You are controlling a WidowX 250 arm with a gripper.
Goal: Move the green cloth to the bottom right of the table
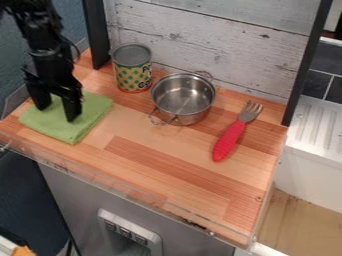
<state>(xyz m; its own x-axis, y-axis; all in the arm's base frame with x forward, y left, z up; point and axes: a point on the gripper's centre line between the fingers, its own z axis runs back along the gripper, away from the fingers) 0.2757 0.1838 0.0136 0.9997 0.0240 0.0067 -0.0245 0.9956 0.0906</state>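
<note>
My black gripper (56,109) hangs at the left of the wooden table (167,165), right over the green cloth (73,131). Its two fingers point down and stand apart, open, with their tips at the cloth's surface; whether they touch it I cannot tell. The cloth lies flat, roughly square, near the table's left corner, and the fingers cover part of its upper half.
A patterned can (133,75) stands at the back, right of the cloth. Beside it sits a steel pot (183,98) with two handles. A fork with a red handle (229,141) lies further right. A whitewashed plank wall (214,40) closes off the back.
</note>
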